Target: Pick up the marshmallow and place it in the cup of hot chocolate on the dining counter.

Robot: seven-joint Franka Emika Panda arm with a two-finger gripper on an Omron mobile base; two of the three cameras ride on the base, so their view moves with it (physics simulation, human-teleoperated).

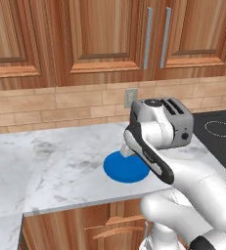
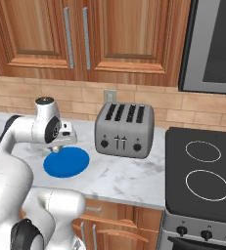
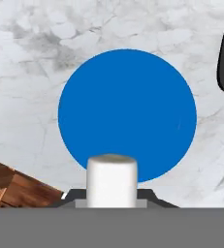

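The marshmallow (image 3: pixel 111 178), a stubby white cylinder, stands upright between my dark fingertips (image 3: pixel 150 195) in the hand view. My gripper (image 3: pixel 111 196) is shut on it. Beneath it lies a blue round plate (image 3: pixel 128 111), with the marshmallow lifted above the plate's near rim. From the base cameras my gripper (image 2: pixel 57 148) (image 1: pixel 126 152) hangs just over the plate (image 2: pixel 68 163) (image 1: pixel 126 169), pointing down. The cup of hot chocolate and the dining counter are out of view.
The plate rests on a marble kitchen worktop (image 1: pixel 46 161) backed by a brick wall and wooden cabinets. A silver toaster (image 2: pixel 124 129) (image 1: pixel 175 124) stands right of the plate. A black stovetop (image 2: pixel 202 176) lies further right. The worktop's front edge (image 1: pixel 85 205) runs close by.
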